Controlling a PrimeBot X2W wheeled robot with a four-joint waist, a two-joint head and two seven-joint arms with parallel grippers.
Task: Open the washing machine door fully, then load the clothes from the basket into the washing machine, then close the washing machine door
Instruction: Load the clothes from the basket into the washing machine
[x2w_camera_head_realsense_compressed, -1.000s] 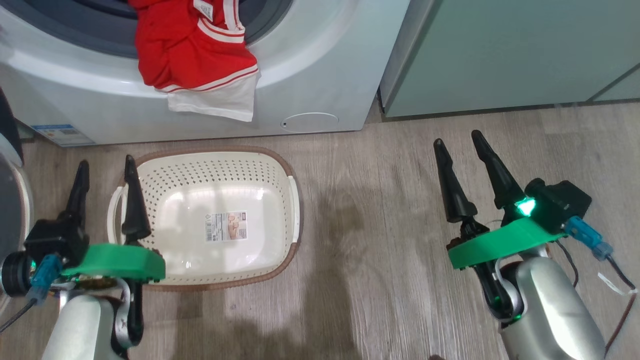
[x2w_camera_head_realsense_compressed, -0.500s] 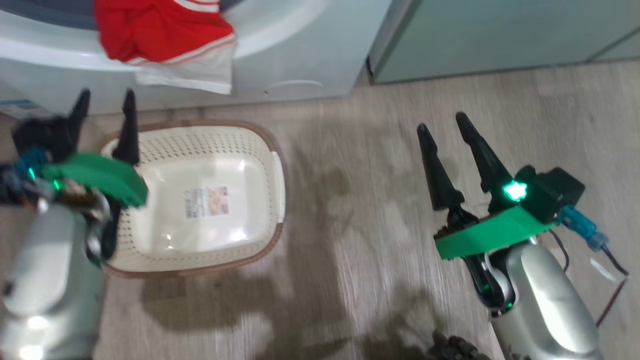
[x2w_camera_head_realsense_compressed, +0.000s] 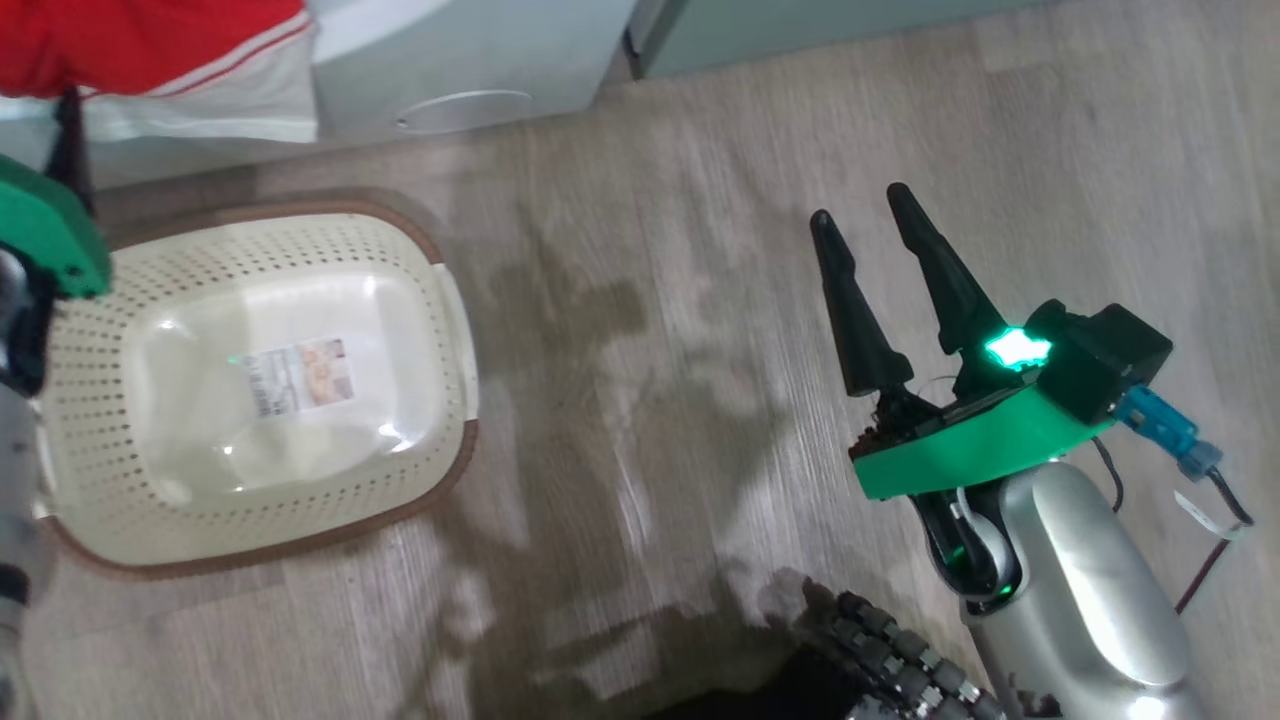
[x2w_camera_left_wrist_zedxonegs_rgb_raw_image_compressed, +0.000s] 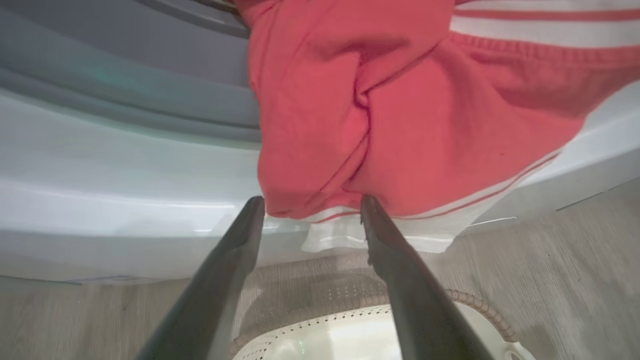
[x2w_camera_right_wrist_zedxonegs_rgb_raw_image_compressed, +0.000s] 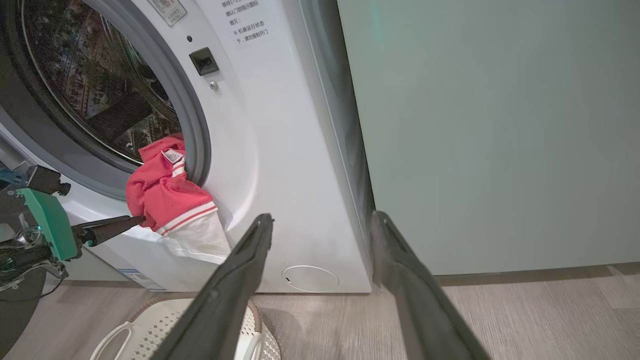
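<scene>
The clothes (x2w_camera_left_wrist_zedxonegs_rgb_raw_image_compressed: 400, 125) hang from the lower lip of the washing machine (x2w_camera_right_wrist_zedxonegs_rgb_raw_image_compressed: 280, 150) opening, partly inside the drum (x2w_camera_right_wrist_zedxonegs_rgb_raw_image_compressed: 100, 90); the left gripper (x2w_camera_left_wrist_zedxonegs_rgb_raw_image_compressed: 312, 200) is spread, grasping nothing, its tips at the hem (contact unclear); the right gripper (x2w_camera_head_realsense_compressed: 858, 202), likewise released, hovers above the floor (x2w_camera_head_realsense_compressed: 640, 400) right of the basket (x2w_camera_head_realsense_compressed: 100, 300).

We're in a home laundry corner, a white front-loading washing machine (x2w_camera_right_wrist_zedxonegs_rgb_raw_image_compressed: 280, 150) beside pale green cabinets (x2w_camera_right_wrist_zedxonegs_rgb_raw_image_compressed: 500, 125), wood-look plank floor (x2w_camera_head_realsense_compressed: 650, 300), cream basket (x2w_camera_head_realsense_compressed: 250, 235) below
</scene>
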